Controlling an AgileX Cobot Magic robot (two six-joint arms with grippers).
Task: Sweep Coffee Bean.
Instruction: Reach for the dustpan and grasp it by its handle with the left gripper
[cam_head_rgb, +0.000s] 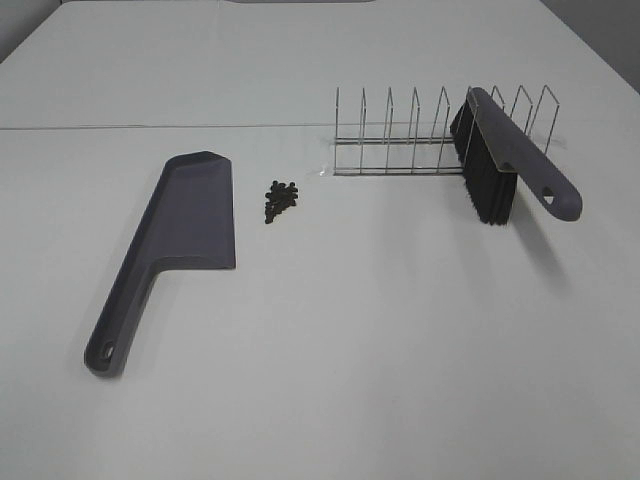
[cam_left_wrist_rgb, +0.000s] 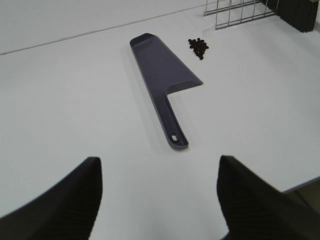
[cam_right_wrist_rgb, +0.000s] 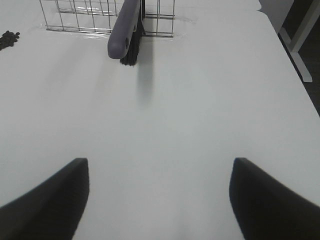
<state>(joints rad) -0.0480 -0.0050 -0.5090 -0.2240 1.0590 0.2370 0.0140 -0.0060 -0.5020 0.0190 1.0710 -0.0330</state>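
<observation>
A small pile of dark coffee beans (cam_head_rgb: 280, 200) lies on the white table, just right of the grey dustpan (cam_head_rgb: 170, 250), which lies flat with its handle toward the front. The beans (cam_left_wrist_rgb: 198, 47) and dustpan (cam_left_wrist_rgb: 162, 80) also show in the left wrist view. A grey brush (cam_head_rgb: 505, 160) with black bristles rests in a wire rack (cam_head_rgb: 420, 135) at the back right; it shows in the right wrist view (cam_right_wrist_rgb: 125, 30). My left gripper (cam_left_wrist_rgb: 157, 200) is open and empty, well short of the dustpan handle. My right gripper (cam_right_wrist_rgb: 157, 200) is open and empty, short of the brush. Neither arm shows in the high view.
The white table (cam_head_rgb: 350, 350) has a seam line across its back. Its right edge (cam_right_wrist_rgb: 290, 65) and a table leg show in the right wrist view. Its near edge (cam_left_wrist_rgb: 300, 182) shows in the left wrist view.
</observation>
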